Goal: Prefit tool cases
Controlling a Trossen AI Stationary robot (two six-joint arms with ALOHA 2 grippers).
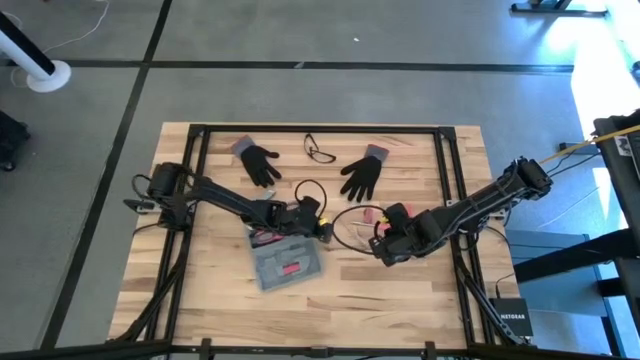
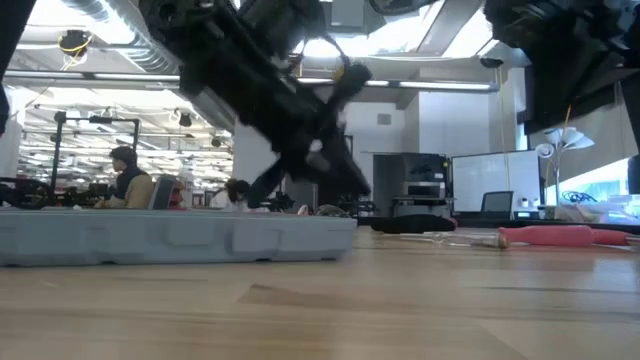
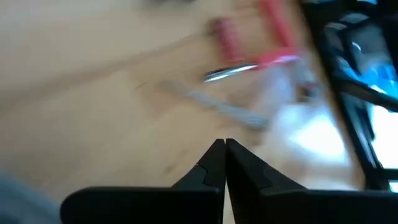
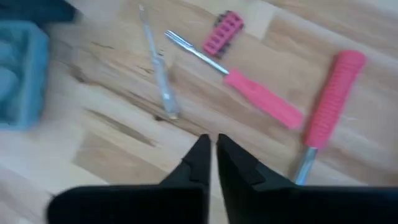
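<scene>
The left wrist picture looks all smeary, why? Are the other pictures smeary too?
Left wrist view: the red-handled tools streak with motion blur, though the shut left claw stays crisp. Right wrist view: only slightly soft, the pink screwdriver clear. Low view: the dark arm is blurred. High view: sharp, with glare at the right edge.

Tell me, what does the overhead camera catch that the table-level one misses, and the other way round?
Only the high view shows two black gloves, eyeglasses, and both arms whole, the left gripper and right gripper closed and empty over the table. Only the low view shows the room behind: a seated person and monitors. Both show the blue-grey tool case and a pink-handled screwdriver.
</scene>
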